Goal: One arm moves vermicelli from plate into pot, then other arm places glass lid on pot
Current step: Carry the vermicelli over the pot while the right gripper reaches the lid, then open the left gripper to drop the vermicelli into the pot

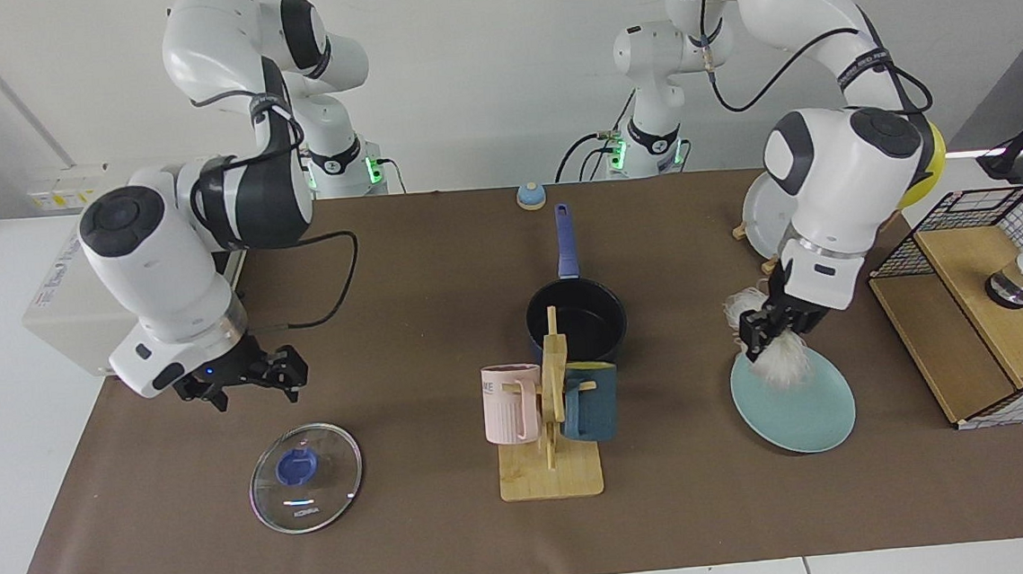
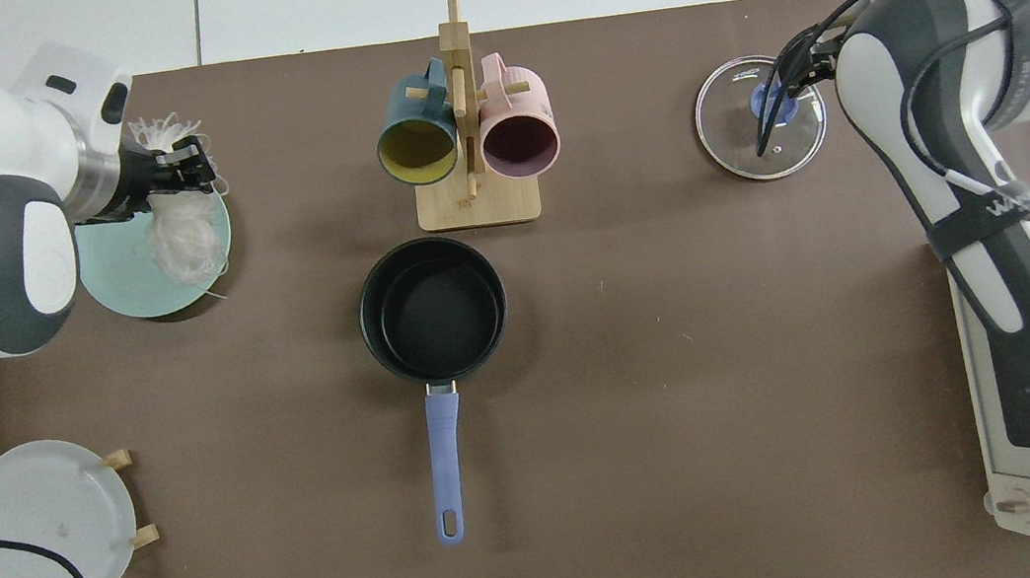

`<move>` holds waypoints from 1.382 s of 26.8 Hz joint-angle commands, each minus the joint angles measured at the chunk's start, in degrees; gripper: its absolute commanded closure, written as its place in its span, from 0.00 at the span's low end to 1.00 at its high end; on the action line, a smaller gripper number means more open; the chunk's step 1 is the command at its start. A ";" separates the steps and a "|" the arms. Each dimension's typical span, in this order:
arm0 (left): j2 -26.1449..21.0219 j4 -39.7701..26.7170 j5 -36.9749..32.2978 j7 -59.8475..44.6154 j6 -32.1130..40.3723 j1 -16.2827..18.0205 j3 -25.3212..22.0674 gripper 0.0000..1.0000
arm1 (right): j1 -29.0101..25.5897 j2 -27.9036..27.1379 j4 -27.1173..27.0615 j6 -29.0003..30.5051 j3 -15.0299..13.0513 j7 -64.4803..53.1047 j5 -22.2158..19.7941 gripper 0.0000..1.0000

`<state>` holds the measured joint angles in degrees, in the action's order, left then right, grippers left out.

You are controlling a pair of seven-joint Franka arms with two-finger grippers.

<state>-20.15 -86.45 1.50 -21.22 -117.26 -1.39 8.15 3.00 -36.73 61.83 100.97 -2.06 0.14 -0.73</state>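
Facing view, left to right: right gripper [image 1: 244, 382] above glass lid [image 1: 306, 477] on the bench, fingers spread, empty; pot [image 1: 576, 321] centre, empty; left gripper [image 1: 765, 334] above plate [image 1: 808, 406], fingers clamped on vermicelli [image 1: 778, 360], lifted clear. Transfer unfinished; lid unplaced.

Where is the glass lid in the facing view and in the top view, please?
Facing view: glass lid lies flat near the lower left, below the right claw.
Top view: glass lid is at the upper right, partly under that arm.
Shared landmark: the wooden mug rack.
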 commanded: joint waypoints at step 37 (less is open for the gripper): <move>0.82 -21.30 1.66 -19.03 -18.18 -5.02 12.42 0.00 | 0.69 -13.55 -2.68 13.28 -0.75 2.58 0.56 0.02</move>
<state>-20.13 -106.85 2.38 -37.20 -134.15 -6.54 20.68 4.06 -50.33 57.63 112.38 -3.21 1.57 -0.72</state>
